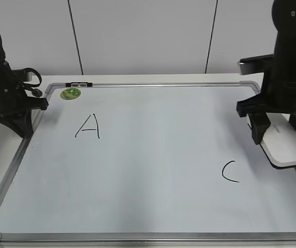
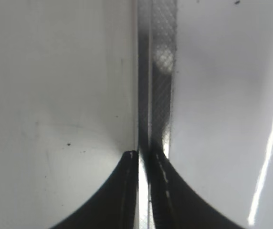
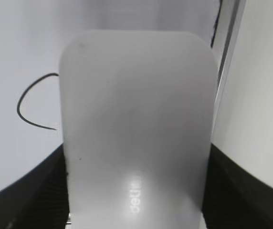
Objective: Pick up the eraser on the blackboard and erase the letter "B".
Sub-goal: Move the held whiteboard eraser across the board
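Note:
The white eraser sits between the jaws of my right gripper, low over the right edge of the blackboard, just right of the black "C". In the right wrist view the eraser fills the middle, with the gripper's dark fingers against both its sides. The "C" lies to its left there. No letter "B" shows in any view. The "A" is at the board's upper left. My left gripper is shut and empty at the board's left frame, its jaws nearly touching.
A round green magnet sticks to the board's top left corner beside a small black clip. The board's grey frame runs just right of the eraser. A white wall stands behind the table.

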Robot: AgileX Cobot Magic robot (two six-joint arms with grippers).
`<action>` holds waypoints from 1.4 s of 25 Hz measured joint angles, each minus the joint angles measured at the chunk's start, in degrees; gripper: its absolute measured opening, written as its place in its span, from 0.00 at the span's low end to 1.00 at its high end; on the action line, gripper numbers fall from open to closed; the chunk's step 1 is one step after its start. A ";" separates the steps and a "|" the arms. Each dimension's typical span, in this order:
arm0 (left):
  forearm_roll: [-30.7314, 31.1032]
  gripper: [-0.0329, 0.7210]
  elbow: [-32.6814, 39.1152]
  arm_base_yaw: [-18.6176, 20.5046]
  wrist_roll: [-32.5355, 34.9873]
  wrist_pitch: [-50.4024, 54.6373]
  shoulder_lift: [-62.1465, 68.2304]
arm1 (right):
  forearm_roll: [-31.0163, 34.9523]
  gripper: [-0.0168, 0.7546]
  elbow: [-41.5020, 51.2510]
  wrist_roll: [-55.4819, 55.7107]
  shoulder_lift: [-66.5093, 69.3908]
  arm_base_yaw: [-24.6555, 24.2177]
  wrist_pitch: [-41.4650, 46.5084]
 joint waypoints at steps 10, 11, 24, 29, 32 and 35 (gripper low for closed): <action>-0.61 0.18 0.00 0.00 0.12 -0.10 0.00 | 9.86 0.70 3.04 -10.05 -0.23 -9.82 -3.64; -0.61 0.17 0.00 0.00 0.12 -0.10 0.00 | 10.64 0.70 2.83 -11.05 0.36 -10.61 -3.64; -0.84 0.17 0.00 0.00 0.12 -0.13 0.00 | 11.10 0.70 -8.25 -13.26 10.76 -12.34 -3.53; -0.84 0.17 0.00 0.00 0.12 -0.22 0.00 | 9.26 0.70 -9.08 -13.26 11.22 -12.34 -3.04; -0.86 0.17 0.00 0.00 0.12 -0.22 0.00 | 9.05 0.70 -9.08 -13.16 11.32 -12.34 -3.19; -0.97 0.17 0.00 0.00 0.12 -0.22 0.00 | 9.05 0.70 -9.08 -13.15 11.42 -12.34 -3.58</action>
